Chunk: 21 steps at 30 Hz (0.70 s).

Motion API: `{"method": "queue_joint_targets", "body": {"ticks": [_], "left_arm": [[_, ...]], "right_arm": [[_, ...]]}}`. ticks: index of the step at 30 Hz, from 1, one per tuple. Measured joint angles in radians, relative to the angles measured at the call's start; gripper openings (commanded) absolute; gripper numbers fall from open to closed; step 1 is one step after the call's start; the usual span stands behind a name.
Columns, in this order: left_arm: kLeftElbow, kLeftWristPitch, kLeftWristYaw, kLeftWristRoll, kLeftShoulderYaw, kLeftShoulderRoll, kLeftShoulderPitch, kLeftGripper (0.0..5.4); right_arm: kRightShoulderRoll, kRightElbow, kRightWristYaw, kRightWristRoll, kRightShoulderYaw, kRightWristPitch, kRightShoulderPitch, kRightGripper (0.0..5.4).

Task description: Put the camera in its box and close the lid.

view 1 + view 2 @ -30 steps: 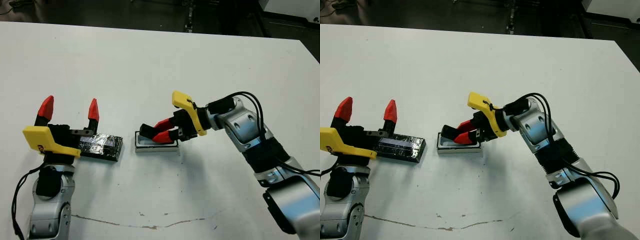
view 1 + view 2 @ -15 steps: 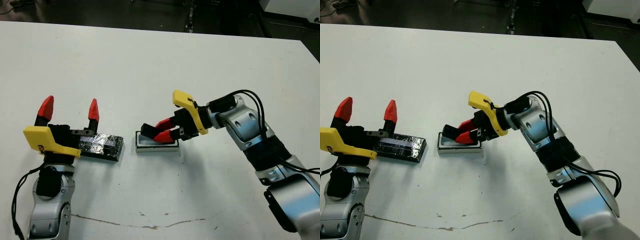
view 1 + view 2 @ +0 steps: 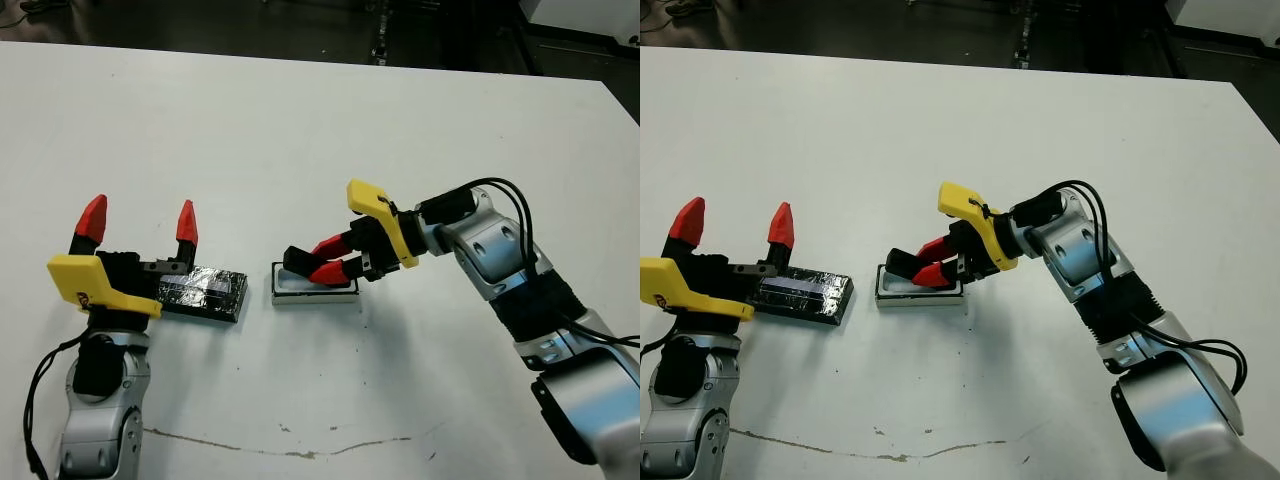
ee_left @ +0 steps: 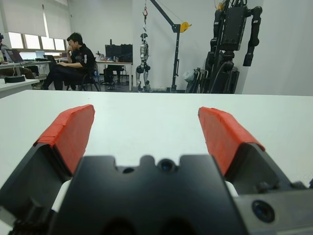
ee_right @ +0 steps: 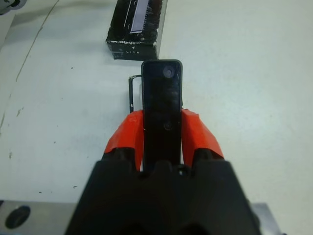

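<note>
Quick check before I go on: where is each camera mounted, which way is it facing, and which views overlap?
Left and right eye views: on the head, looking down at the white table; both arms show, left gripper open, right gripper holding the camera over the box.
Left wrist view: looks along its spread fingers across the table toward a seated person.
Right wrist view: looks along its fingers clamping the camera, lid beyond.
Shared: camera, box and lid appear in eye and right wrist views.
</note>
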<state>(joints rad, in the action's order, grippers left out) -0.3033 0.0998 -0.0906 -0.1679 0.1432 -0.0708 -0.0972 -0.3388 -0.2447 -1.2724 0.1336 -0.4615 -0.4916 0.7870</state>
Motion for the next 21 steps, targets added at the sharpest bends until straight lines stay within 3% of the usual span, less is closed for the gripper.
{"method": "queue_joint_targets", "body": {"ticks": [6,11,21], "left_arm": [[-0.001,0.000,0.002,0.000,-0.003,0.000,0.000,5.40],[-0.001,0.000,0.002,0.002,-0.003,0.000,-0.001,5.40],[0.000,0.002,0.000,-0.002,-0.003,0.000,-0.001,5.40]], "right_arm": [[-0.007,0.014,-0.002,-0.011,-0.015,-0.003,0.002,1.66],[-0.020,0.015,-0.012,-0.030,-0.039,-0.042,0.017,2.35],[-0.046,-0.022,-0.031,-0.057,-0.044,0.095,0.015,4.01]]}}
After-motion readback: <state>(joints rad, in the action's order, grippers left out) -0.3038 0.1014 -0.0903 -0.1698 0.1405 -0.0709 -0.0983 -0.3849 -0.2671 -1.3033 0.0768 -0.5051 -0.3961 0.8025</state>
